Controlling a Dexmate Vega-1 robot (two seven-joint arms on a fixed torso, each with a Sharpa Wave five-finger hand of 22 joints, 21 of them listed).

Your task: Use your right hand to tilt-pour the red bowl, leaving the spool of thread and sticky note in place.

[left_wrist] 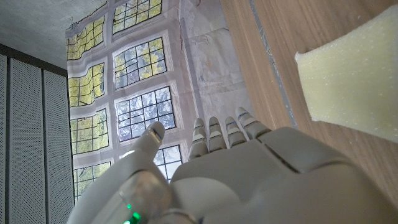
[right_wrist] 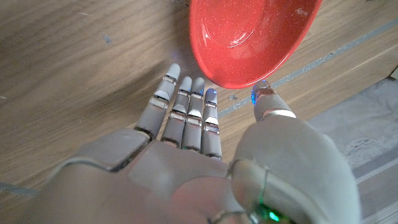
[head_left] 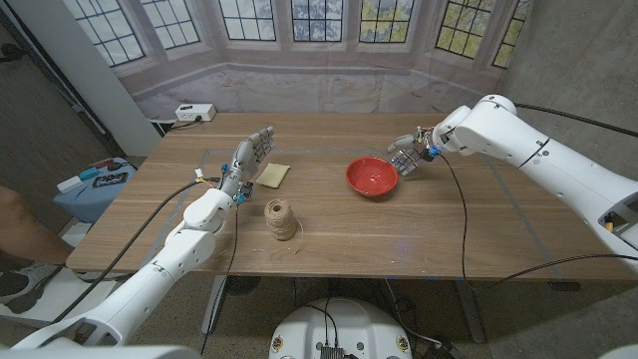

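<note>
The red bowl (head_left: pixel 372 177) sits upright on the wooden table (head_left: pixel 329 234), right of centre. My right hand (head_left: pixel 408 155) hovers just off its right rim, fingers spread and holding nothing. In the right wrist view the red bowl (right_wrist: pixel 252 37) lies just beyond the fingertips (right_wrist: pixel 180 84) of my right hand (right_wrist: pixel 205 162), and I cannot tell whether they touch it. The spool of thread (head_left: pixel 281 218) stands near the table's middle. A yellow sticky note (head_left: pixel 273 175) lies behind the spool. My left hand (head_left: pixel 246 160) stands beside the note with straight fingers, seen as the left hand (left_wrist: pixel 236 180) next to the sticky note (left_wrist: pixel 351 78).
A white power strip (head_left: pixel 194 113) lies at the table's far left corner. A blue box (head_left: pixel 96 184) sits left of the table, and a person's leg (head_left: pixel 20 224) shows at the left edge.
</note>
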